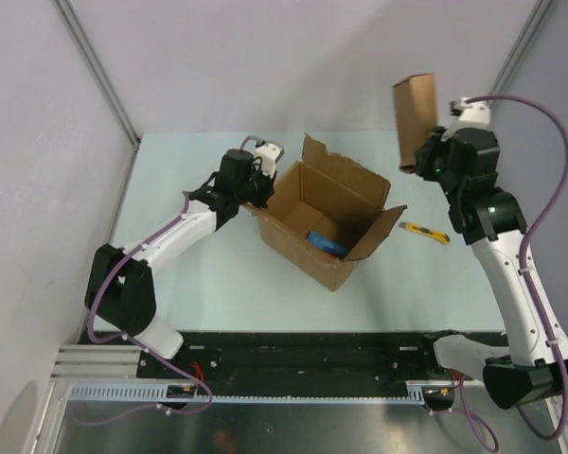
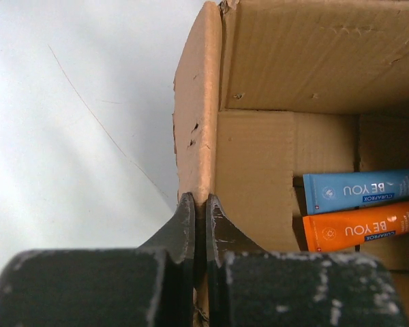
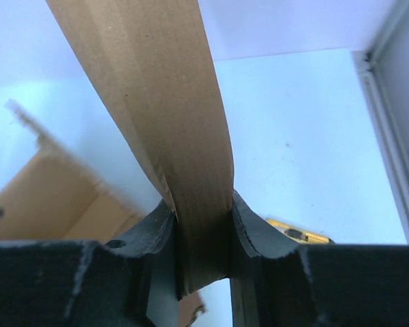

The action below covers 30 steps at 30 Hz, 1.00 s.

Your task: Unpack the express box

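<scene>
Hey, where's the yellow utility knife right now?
In the top view the utility knife lies flat on the table, on the right side, just beyond the express box's right-hand flap.

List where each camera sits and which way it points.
Top external: above, behind the robot, looking down; left arm, right arm, express box show.
Left wrist: looks into the box past the left hand, shut on its wall.
Right wrist: looks down at the table past the right hand, clamping a cardboard piece.
Shared: top and right wrist both show the yellow knife.

Overhead view, wrist close-ups, sharing express box
</scene>
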Tool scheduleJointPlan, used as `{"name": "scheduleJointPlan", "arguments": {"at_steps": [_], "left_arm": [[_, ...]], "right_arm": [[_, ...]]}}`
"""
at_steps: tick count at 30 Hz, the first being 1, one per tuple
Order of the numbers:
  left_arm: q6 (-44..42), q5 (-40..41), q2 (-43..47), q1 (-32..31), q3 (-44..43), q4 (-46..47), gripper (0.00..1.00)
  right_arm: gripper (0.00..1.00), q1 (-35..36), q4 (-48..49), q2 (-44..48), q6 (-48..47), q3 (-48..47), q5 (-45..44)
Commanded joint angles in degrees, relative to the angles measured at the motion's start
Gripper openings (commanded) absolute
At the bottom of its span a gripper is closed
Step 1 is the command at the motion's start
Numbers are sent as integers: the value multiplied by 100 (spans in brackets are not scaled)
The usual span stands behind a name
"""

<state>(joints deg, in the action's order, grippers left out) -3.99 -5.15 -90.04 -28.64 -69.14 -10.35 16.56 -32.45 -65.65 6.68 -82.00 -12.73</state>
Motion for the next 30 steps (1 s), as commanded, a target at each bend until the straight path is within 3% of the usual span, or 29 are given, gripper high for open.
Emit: {"name": "scheduleJointPlan", "arguments": {"at_steps": [1, 5, 6, 8, 12, 14, 21, 30], "left_arm": [[-49, -83, 127, -45, 164, 15, 0], [-58, -92, 180, -45, 217, 15, 0], [-76, -83, 197, -45, 217, 7, 0], [-85, -57, 241, -45, 261, 24, 0], [-102, -83, 311, -45, 314, 24, 0], [-93, -65, 347, -45, 349, 24, 0], [-93, 14, 382, -45, 498, 68, 0], [-146, 137, 435, -45, 560, 59, 0]], "right_arm": [[23, -845, 81, -97, 1036, -71, -353], [29, -1890, -349, -667, 1748, -45, 410], [31, -2171, -420, -799, 1723, -1, 960], [33, -2279, -420, -1212, 1636, 113, 1220], [57, -2297, -131, -1881, 1415, 175, 2203], [61, -2306, 105, -2206, 1354, 175, 2563], [65, -2332, 336, -2971, 1380, 175, 2549], [65, -1981, 221, -2840, 1275, 175, 1950]]}}
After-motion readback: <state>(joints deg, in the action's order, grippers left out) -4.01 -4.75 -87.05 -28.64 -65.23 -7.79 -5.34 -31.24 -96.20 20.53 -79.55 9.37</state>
